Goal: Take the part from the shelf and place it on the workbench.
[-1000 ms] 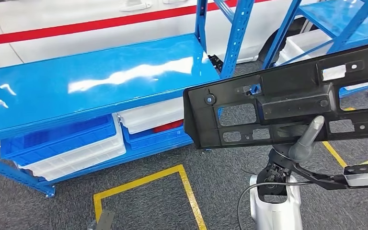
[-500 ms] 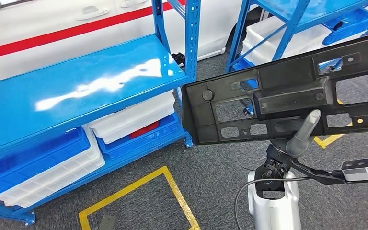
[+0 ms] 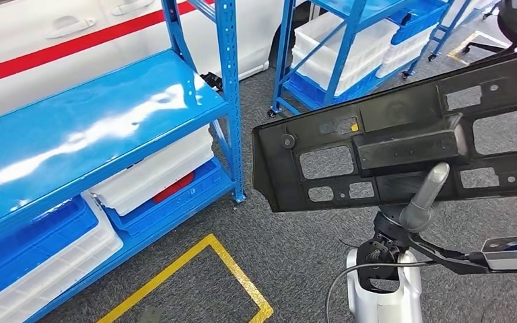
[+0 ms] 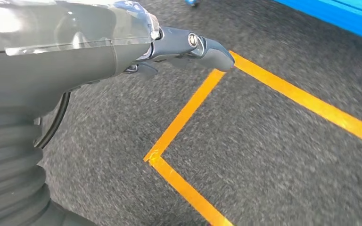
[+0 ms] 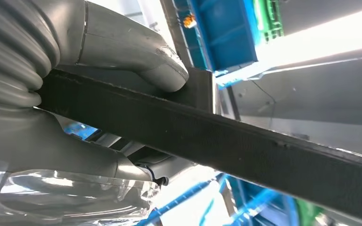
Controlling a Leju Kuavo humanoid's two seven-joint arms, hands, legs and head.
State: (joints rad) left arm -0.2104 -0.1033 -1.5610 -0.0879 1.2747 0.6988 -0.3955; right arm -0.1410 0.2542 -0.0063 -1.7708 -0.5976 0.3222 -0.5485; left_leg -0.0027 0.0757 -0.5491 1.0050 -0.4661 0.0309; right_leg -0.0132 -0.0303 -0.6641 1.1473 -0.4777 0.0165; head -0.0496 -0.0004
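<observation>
— While the robot turned, what did the head view show?
— Its whole picture had slid leftward against a second earlier, so the camera swung right; the black part (image 3: 404, 145) kept its place, up in front and to the right. The right hand (image 3: 423, 196) pinched its lower edge, thumb pressed on the face. I'd judge it was off the blue shelf (image 3: 94, 128) and being carried; no workbench was in sight.
— And around it?
— White bins (image 3: 151, 176) sat under the shelf at left, a second rack (image 3: 350, 40) stood far behind, yellow floor tape (image 3: 225, 259) lay near. The rack's uprights looked the likeliest snag for that long part.
— The left wrist view?
— The left hand (image 4: 179, 44) hung over grey carpet (image 4: 273, 160), holding nothing, fingers curled in.
— The right wrist view?
— Thumb and fingers clamped on the part's dark edge.
</observation>
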